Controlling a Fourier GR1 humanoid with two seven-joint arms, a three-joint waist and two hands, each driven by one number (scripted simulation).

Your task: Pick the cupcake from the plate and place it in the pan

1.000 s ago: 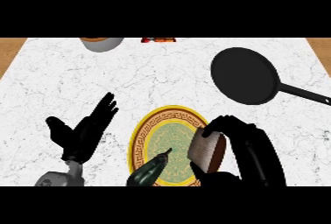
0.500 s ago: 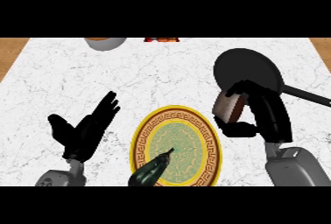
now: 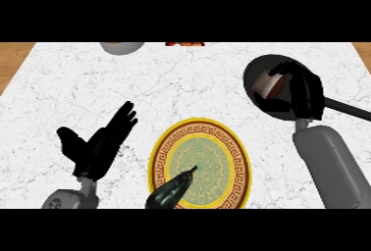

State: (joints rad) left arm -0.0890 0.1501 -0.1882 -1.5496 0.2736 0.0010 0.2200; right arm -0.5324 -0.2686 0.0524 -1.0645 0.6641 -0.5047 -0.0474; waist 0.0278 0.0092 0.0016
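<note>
Right robot hand (image 3: 299, 92): fingers curled round the brown cupcake (image 3: 277, 86), grasping it. Most of the cake shows between my fingers and thumb. The load hangs over the round black frying pan (image 3: 258, 72), whose bowl lies directly under my palm and whose handle runs off past my wrist. I cannot tell whether the cake's base touches the pan floor.

Risks, as I judge them:
- Opening with the cake off the floor: it could land on its side.
- A finger snagging the wrapper on release would drag it toward the rim.
- My knuckles sit near the handle root, so a careless withdrawal could shove the pan across the white marble worktop (image 3: 181, 88).

Containers: nothing else shows in the pan. The gold-rimmed patterned plate (image 3: 159, 157), well off to my left hand's side, holds only a dark green vegetable (image 3: 172, 192).

Left robot hand (image 3: 98, 144): released, fingers straight, resting beside the plate.
</note>
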